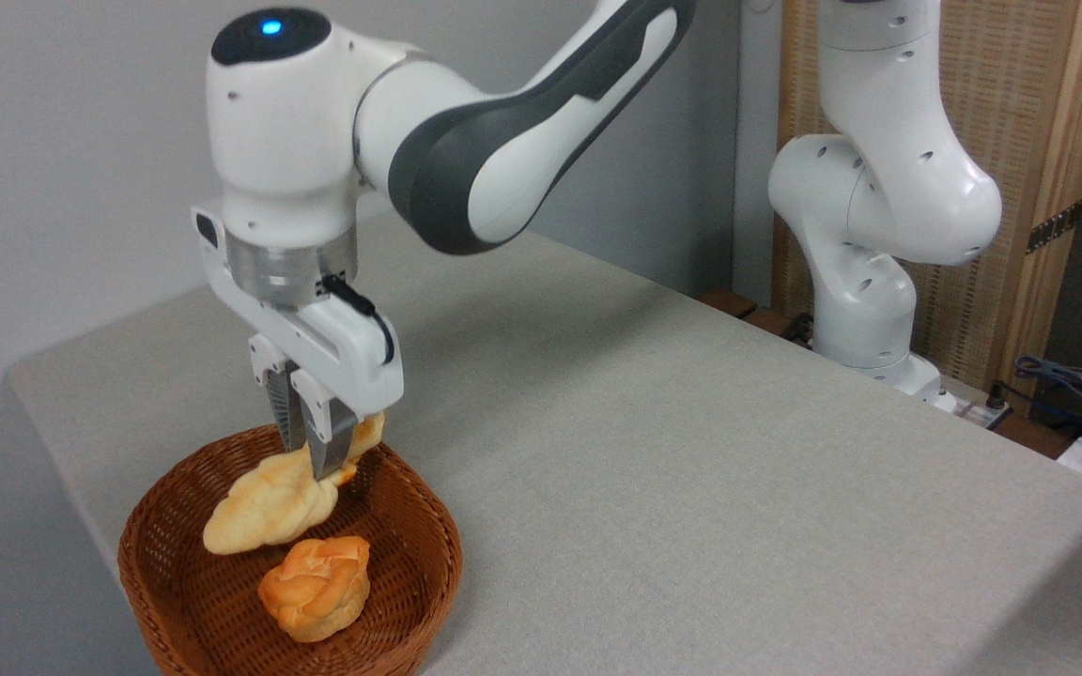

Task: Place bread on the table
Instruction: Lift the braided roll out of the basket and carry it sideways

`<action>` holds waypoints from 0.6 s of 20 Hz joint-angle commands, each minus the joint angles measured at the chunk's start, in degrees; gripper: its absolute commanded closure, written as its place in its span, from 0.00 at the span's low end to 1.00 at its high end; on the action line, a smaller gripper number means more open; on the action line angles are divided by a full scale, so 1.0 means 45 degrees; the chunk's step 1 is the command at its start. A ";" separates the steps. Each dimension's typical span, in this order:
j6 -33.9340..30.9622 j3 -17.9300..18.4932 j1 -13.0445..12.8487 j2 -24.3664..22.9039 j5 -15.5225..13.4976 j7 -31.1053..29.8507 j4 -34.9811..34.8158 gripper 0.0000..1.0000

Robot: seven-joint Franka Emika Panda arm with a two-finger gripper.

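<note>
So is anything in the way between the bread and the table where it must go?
Only the basket rim. The gripper is shut on the bread, whose lower end hangs inside the basket, above the bun. Beyond the right rim, the table shows nothing in the path.

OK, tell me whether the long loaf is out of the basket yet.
Not yet: the bread, pinched by the fingers, hangs tilted over the basket.
</note>
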 commanded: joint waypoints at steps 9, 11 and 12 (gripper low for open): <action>-0.5409 0.1459 -0.0032 -0.2943 0.0092 0.0418 -0.0213 0.74; -0.6075 0.1479 -0.0032 -0.3002 0.0111 0.0633 -0.0272 0.74; -0.6252 0.1479 -0.0032 -0.3041 0.0131 0.0692 -0.0350 0.73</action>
